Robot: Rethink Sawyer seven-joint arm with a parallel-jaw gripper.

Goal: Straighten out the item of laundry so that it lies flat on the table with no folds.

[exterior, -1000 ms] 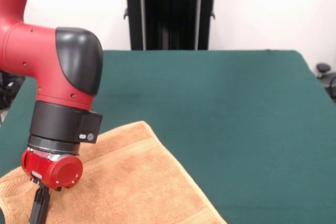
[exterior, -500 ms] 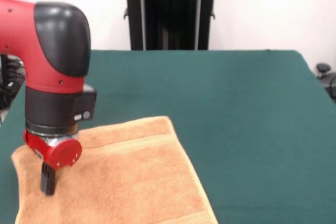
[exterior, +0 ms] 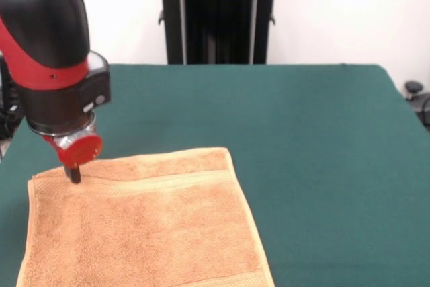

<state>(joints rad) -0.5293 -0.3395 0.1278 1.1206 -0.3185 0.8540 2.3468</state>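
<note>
Your arm is reaching down at left, gripper just above hand towel's far-left corner; finger spread: cannot tell. Towel is lying near-left on green table, flatter than a second ago.

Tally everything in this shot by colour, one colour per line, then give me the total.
Orange-tan: 1, the towel
Dark green: 1, the table
Red and black: 1, the robot arm with its gripper
Black: 1, the stand behind the table
Total: 4
</note>
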